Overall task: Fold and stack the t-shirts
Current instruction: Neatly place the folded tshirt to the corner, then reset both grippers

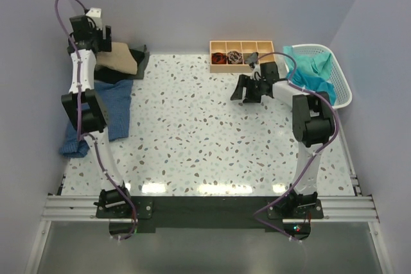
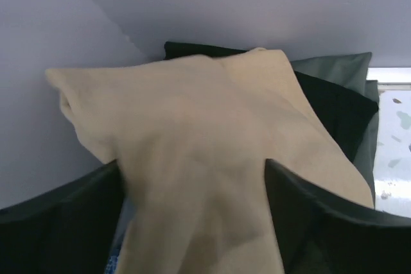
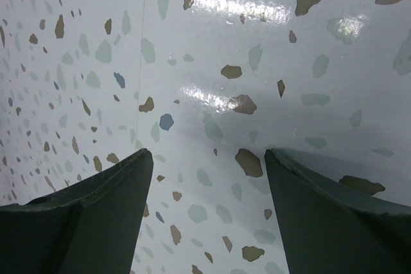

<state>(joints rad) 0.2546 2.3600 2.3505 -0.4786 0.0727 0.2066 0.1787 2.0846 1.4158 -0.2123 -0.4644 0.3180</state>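
Note:
A folded tan-beige t-shirt (image 1: 121, 59) lies on top of a black t-shirt (image 1: 106, 76) and a grey-green one (image 1: 142, 62) in the far left corner. My left gripper (image 1: 106, 42) is over it. In the left wrist view its fingers stand wide apart (image 2: 192, 165) with the tan shirt (image 2: 192, 94) lying between them, and the black shirt (image 2: 334, 104) beneath. A denim-blue t-shirt (image 1: 112, 107) lies spread at the left edge. A teal t-shirt (image 1: 311, 72) sits in the basket. My right gripper (image 1: 243, 89) is open and empty just above bare tabletop (image 3: 209, 155).
A white laundry basket (image 1: 343, 91) stands at the far right. A small wooden tray (image 1: 225, 67) with compartments sits at the back, just behind my right gripper. The purple walls close in at left, back and right.

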